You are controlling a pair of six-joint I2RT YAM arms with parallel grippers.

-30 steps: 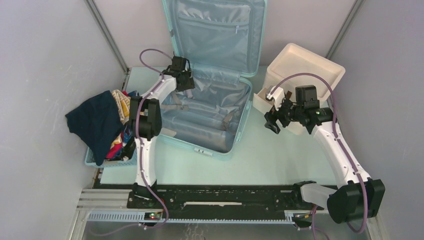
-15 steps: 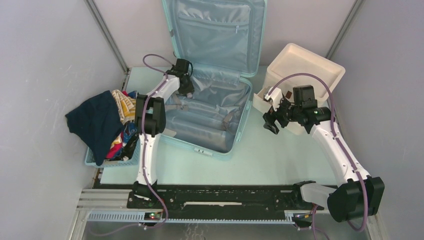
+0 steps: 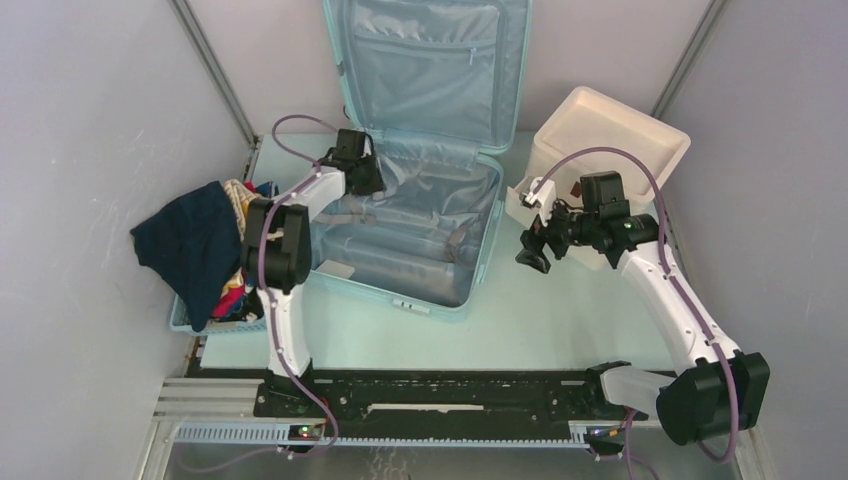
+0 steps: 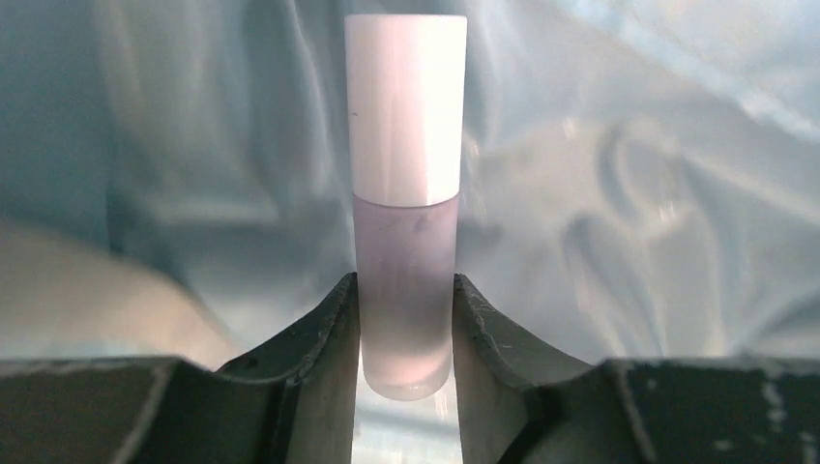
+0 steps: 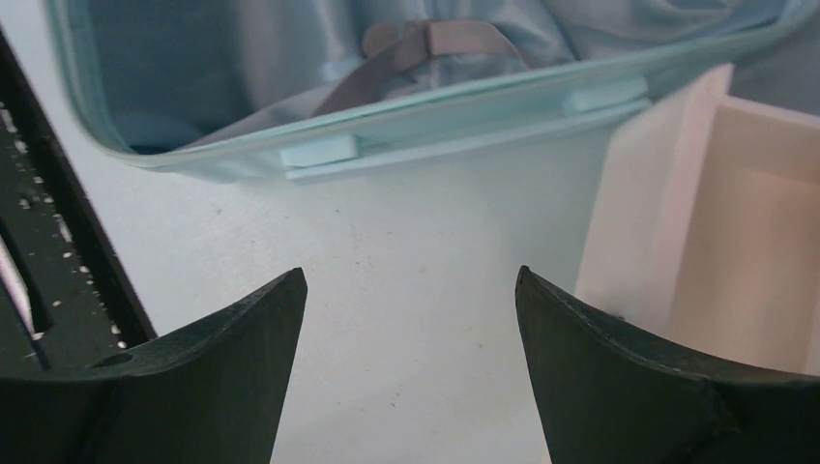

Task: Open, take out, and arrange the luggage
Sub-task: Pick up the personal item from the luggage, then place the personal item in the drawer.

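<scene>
In the far-left corner of the luggage (image 3: pixel 400 262) base, my left gripper (image 4: pixel 405 280) is clamped on a bottle (image 4: pixel 404 203). The bottle has a frosted body and a white cap, which points away from the wrist, and both pads press its lower half.

Versus a second ago:
- My left elbow has swung left toward the basket (image 3: pixel 185 320) with the clothes (image 3: pixel 190 245).
- The left wrist sits a bit nearer over the lining.
- My right gripper (image 5: pixel 411 280) has drifted slightly left, away from the box (image 3: pixel 610 125). Its jaws are spread wide with nothing between them, hanging over the table (image 3: pixel 540 320) just right of the luggage.

Luggage:
- It sits mid-table toward the far side.
- It has a pale mint shell, lying open.
- The lining is grey-blue and crumpled, with grey straps across the base and a zip pocket in the lid.
- The base is flat on the table. The lid stands upright against the back wall, inside facing me.
- The hinge is along the far edge, and the opening faces my bases.
- The long axis seems to run left to right, but I can't be sure.
- The base is skewed, with its near-right corner closest to me.
</scene>
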